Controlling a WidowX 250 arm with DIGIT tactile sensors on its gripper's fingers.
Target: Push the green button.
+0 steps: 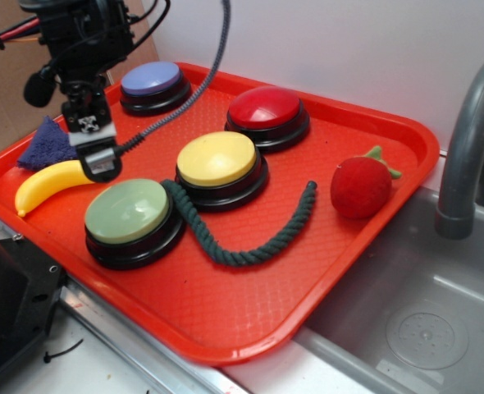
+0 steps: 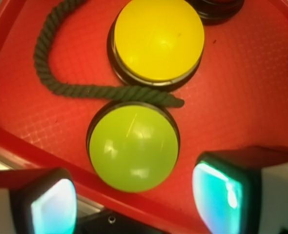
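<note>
While the gripper (image 1: 99, 160) hangs above the tray, its jaws stand apart w/ nothing between them; in the wrist view both fingertips (image 2: 217, 195) show at the bottom corners, wide apart, w/ the green button (image 2: 133, 147) in the gap just ahead of them. Judgement: jaws left released because a push needs no grasp, tho a clenched tip would press more cleanly.

In the exterior view the gripper sits at approx 11 o'clock from the green button (image 1: 132, 215), not yet over its dome, and looks to be above it rather than touching. Next move prob. a short shift toward 5 o'clock, then straight down.

Green button: big round buzzer, pale sage dome on a black base, glossy w/ small highlights; the wrist cam renders it more lime. It stands near the tray's front-left edge.

Dark green rope (image 1: 250, 238) curls from the button's 1 o'clock side, touching or nearly touching its base, then runs between it and the yellow button (image 1: 219, 160). Banana (image 1: 49, 185) lies at 10 o'clock, just beside the gripper. Red button (image 1: 267, 111) and blue button (image 1: 152, 82) sit further back, strawberry toy (image 1: 361, 187) at 3 o'clock. All rest on the red tray (image 1: 250, 312); sink (image 1: 426, 312) at right.
</note>
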